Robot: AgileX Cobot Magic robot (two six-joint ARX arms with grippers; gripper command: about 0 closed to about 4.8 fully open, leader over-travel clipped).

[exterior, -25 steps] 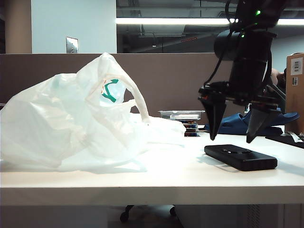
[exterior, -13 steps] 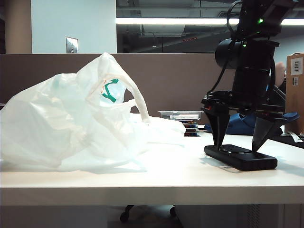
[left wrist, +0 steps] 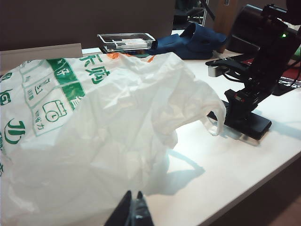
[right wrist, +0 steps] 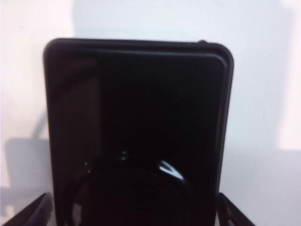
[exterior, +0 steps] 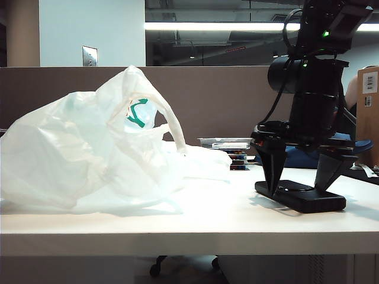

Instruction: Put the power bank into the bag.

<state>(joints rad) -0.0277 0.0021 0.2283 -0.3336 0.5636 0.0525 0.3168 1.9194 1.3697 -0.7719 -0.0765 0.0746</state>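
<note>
The black power bank (exterior: 302, 198) lies flat on the white table at the right. My right gripper (exterior: 296, 190) points down over it, open, one finger on each long side. In the right wrist view the power bank (right wrist: 136, 122) fills the frame, and the fingertips (right wrist: 37, 212) stand just outside its edges, apart from it. The white translucent bag (exterior: 89, 154) with a green logo lies crumpled at the left. My left gripper (left wrist: 133, 194) is shut and empty, hovering close to the bag (left wrist: 94, 132). The left wrist view also shows the power bank (left wrist: 254, 125) under the right arm.
Dark blue sandals (exterior: 299, 155) lie behind the power bank. A clear plastic box on a small stack (exterior: 228, 144) sits at the back middle. A cardboard box (exterior: 368, 112) stands at the far right, and a brown partition (exterior: 225, 100) runs behind the table.
My right gripper has come down from above the power bank until its open fingers straddle it near the tabletop. The bag, power bank and left gripper have not moved.
</note>
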